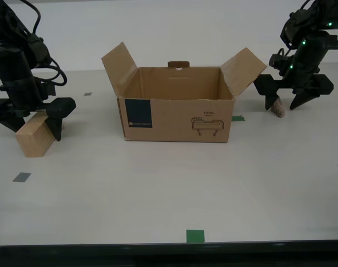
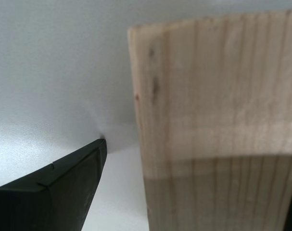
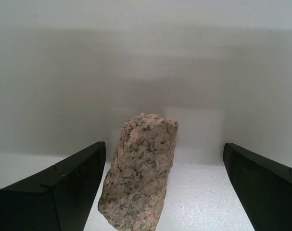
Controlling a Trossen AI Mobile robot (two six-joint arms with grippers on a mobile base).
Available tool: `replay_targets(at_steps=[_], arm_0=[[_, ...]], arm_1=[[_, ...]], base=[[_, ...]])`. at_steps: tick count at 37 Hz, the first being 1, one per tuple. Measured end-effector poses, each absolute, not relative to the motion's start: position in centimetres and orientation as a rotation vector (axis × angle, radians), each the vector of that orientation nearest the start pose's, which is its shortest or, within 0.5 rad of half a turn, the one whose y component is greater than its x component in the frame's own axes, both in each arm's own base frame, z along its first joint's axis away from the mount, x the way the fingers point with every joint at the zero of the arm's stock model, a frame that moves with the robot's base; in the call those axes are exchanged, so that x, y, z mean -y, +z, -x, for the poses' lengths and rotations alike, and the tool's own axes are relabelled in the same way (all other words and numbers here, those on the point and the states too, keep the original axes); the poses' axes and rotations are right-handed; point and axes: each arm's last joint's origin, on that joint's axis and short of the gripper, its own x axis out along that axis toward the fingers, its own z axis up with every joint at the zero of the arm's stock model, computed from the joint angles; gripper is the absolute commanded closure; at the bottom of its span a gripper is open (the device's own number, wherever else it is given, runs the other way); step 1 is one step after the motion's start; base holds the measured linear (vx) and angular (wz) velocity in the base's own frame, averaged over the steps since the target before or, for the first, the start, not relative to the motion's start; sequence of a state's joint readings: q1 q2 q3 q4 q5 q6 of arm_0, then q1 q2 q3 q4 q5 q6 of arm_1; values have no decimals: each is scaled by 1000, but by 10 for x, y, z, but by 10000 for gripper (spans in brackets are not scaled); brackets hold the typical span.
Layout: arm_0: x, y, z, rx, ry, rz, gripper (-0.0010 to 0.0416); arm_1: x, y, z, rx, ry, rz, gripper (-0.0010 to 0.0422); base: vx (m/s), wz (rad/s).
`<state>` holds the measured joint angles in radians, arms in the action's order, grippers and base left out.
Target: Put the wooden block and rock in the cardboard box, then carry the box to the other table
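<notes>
Fingers of my first gripper (image 3: 160, 187) straddle the rock (image 3: 141, 173).

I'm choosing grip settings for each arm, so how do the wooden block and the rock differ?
The wooden block is far bigger than the rock. The block is pale tan with straight grain and flat, square-edged faces; the rock is speckled pinkish-beige, rough and irregular. The block nearly fills the span of my second gripper; the rock leaves clear gaps inside my first gripper. Both sit on the table outside the cardboard box, between open jaws.
</notes>
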<state>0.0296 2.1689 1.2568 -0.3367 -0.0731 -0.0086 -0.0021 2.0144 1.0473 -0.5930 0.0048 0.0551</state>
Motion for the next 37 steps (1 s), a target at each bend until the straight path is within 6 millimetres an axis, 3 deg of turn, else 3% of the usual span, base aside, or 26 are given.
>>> replay_targets(at_steps=[15,21,26,35,37], arm_0=[[-14,72,-396,-1246,95,-13,171],[-15,72,-395,-1242,95,-12,230],[-15,72,-396,-1236,94,-11,292],[-15,72,-396,-1233,94,-11,412],[-15,72,-396,-1233,95,-11,404]], arm_1=[[1,78,-322,-1566,-25,-23,222],[1,78,-322,-1568,-20,-17,315],[1,77,-322,-1568,-18,-15,417],[1,78,-322,-1567,9,13,411],[1,77,-322,-1567,11,15,415]], base=[[0,0],[0,0],[0,0],[0,0],[0,0]])
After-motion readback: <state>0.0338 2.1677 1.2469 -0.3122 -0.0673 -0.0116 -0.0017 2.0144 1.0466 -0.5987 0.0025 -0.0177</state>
